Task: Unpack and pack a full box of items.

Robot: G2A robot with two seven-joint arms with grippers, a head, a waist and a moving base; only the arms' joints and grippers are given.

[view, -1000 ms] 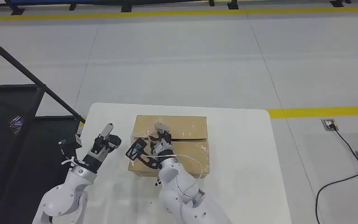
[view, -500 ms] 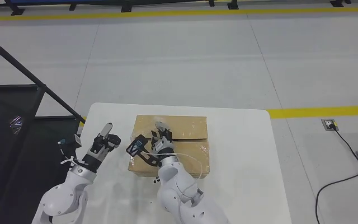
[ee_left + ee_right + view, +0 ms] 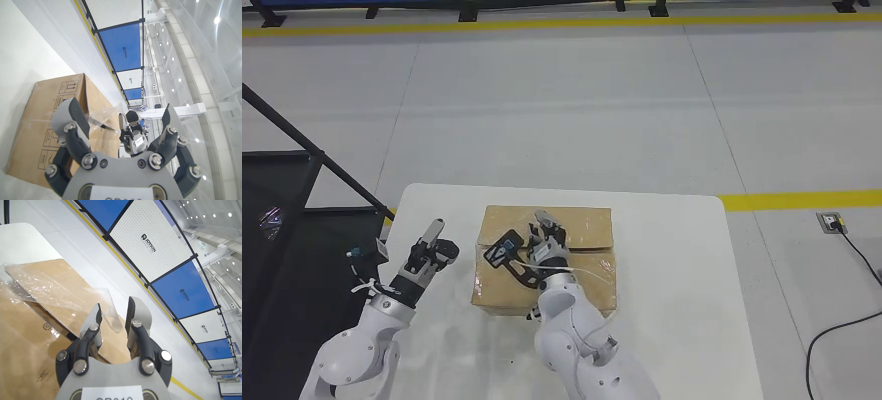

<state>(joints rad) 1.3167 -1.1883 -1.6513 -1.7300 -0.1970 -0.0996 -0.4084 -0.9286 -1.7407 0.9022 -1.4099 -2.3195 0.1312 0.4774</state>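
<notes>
Left: left end effector [image 3: 432, 243], released and empty, just beside the short wall of the cardboard box [image 3: 592, 225] on the white surface [image 3: 682, 300]. Centre: matt, creased corrugated flaps, seam along the long axis, glossy clear tape [image 3: 56, 285] half-peeled. Over that seam: right end effector [image 3: 114, 311], parted, limp tape end clinging to one finger [image 3: 95, 315]; judged the nearer arm for lifting the flaps.

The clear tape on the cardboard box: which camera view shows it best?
The right wrist view. There the clear tape lies peeled up off the cardboard box, its loose end between the open fingers of the right gripper. The left wrist view shows it side-on and crumpled. In the top view it is too small to tell.
</notes>
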